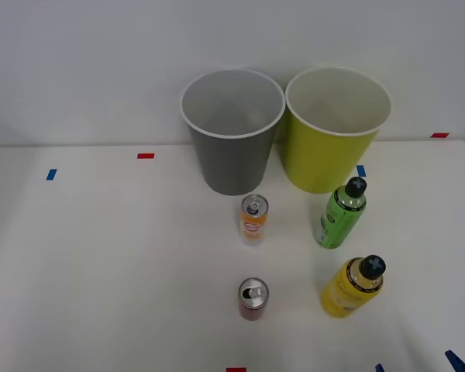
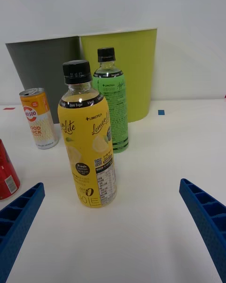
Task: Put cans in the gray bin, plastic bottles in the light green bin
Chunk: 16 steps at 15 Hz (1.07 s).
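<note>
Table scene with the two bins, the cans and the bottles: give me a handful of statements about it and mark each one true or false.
1. Both bottles stand upright on the table. True: the yellow bottle and the green bottle are upright.
2. The orange can is already inside the gray bin. False: it stands on the table in front of the bin.
3. The gray bin is on the robot's left of the lime bin. True.
4. The right pincer is shut on the yellow bottle. False: it is open, with the bottle ahead of it.
5. The red can lies on its side. False: it stands upright.
</note>
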Each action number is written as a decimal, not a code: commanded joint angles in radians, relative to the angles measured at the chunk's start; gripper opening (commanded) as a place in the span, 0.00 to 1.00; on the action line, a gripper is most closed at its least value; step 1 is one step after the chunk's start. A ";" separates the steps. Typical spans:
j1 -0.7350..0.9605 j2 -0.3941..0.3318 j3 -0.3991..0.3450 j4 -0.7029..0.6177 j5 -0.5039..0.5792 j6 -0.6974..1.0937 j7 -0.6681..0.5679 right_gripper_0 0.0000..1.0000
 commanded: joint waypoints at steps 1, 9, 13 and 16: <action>0.000 0.000 0.000 0.000 0.000 0.000 0.000 1.00; 0.000 0.000 0.000 0.000 0.000 0.000 0.000 1.00; 0.000 0.000 0.000 0.000 0.000 0.000 0.000 1.00; 0.000 0.000 0.000 0.000 0.000 0.000 0.000 1.00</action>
